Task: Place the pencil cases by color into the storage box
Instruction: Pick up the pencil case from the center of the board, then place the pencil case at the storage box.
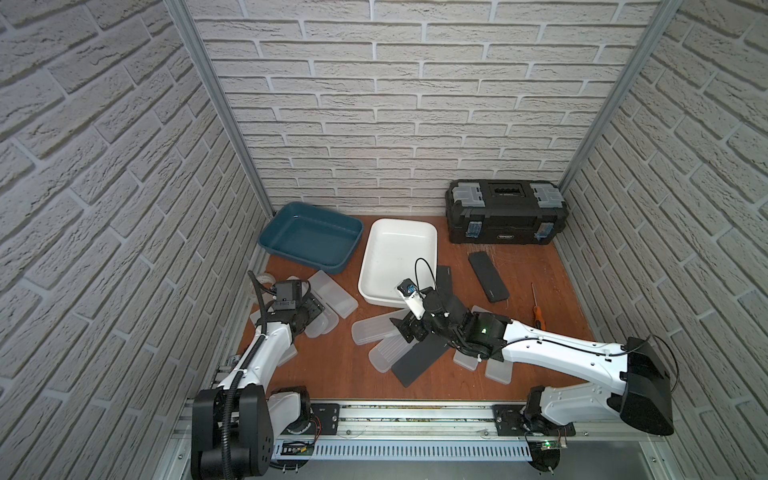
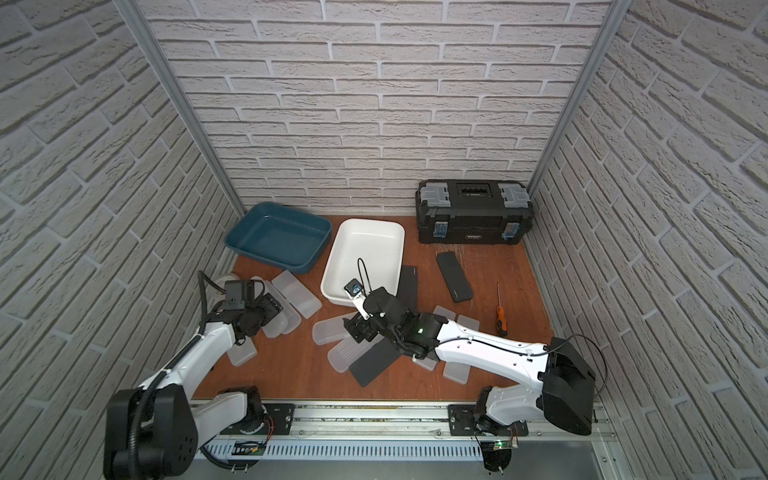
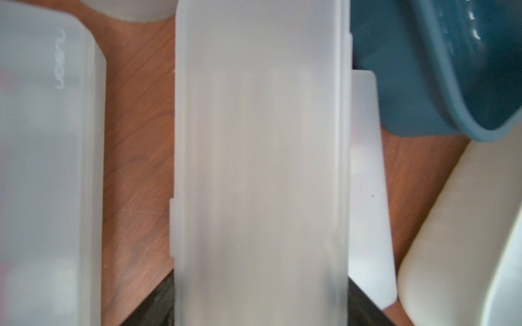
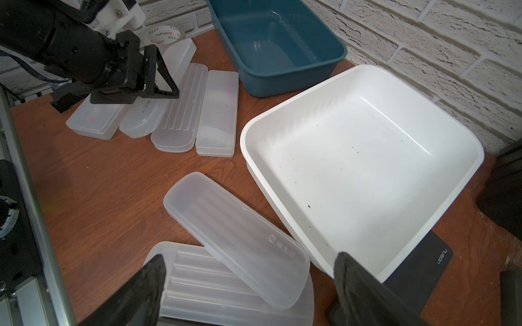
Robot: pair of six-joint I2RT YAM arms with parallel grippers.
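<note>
**Sorting cell, seen from above and from both wrists.** The pencil cases are long, flat and round-cornered, and come in two kinds: frosted translucent white, some of them ribbed, and thin matte black.

- **Cases:** On the wooden surface (image 1: pixel 328 374) a row of frosted cases (image 4: pixel 217 113) lies at 9 o'clock. A mixed pile (image 1: pixel 386 353) of both kinds lies at centre. One black case (image 1: pixel 488 276) lies alone at 2 o'clock, and a second black case (image 1: pixel 446 276) lies along the 3 o'clock wall of the white bin (image 1: pixel 397 257).
- **Left gripper** (image 3: pixel 258 306): its jaws press both long edges of one frosted pencil case (image 3: pixel 260 155) from the row. That case is off the wood.
- **Right gripper** (image 4: pixel 251 290): it hovers over the pile with its jaws apart and nothing between them.
- **Edges:** The teal bin (image 1: pixel 311 237) at 11 o'clock and the white bin at 12 stand close together. A toolbox (image 1: pixel 503 212) backs the wall at 1 o'clock, and a screwdriver (image 1: pixel 537 311) lies at 3.
- **Open room:** Bare wood runs between row and pile — widening toward the 6 o'clock edge.
</note>
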